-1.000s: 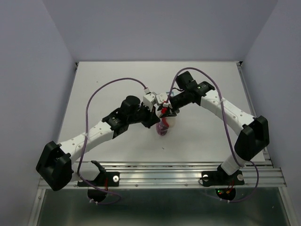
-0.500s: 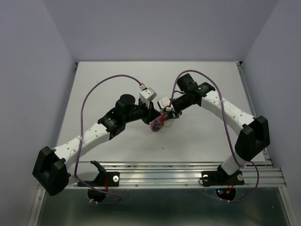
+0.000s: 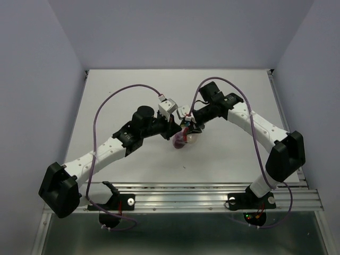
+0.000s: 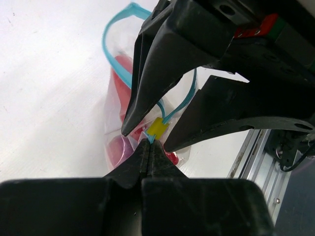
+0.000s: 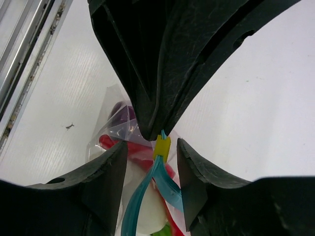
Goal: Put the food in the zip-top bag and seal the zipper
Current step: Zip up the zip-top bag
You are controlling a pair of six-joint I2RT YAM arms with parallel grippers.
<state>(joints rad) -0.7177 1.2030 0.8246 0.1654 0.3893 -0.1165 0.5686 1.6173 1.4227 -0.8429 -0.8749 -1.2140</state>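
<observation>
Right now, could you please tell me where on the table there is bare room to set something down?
Free: far table behind the arms, and the near strip between the zip-top bag and the front rail. Crowded: the middle, where left gripper and right gripper meet at the bag.

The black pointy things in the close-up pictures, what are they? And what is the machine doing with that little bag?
This is a robot with two arms on a white table. One picture looks down from above; the other two come from cameras on the wrists. The black points are each arm's tool fingers. The left tool is shut, pinching the blue zipper of a clear bag. The right tool is open, a finger on each side of the yellow slider. Inside the bag are a red chili and a purple onion.
</observation>
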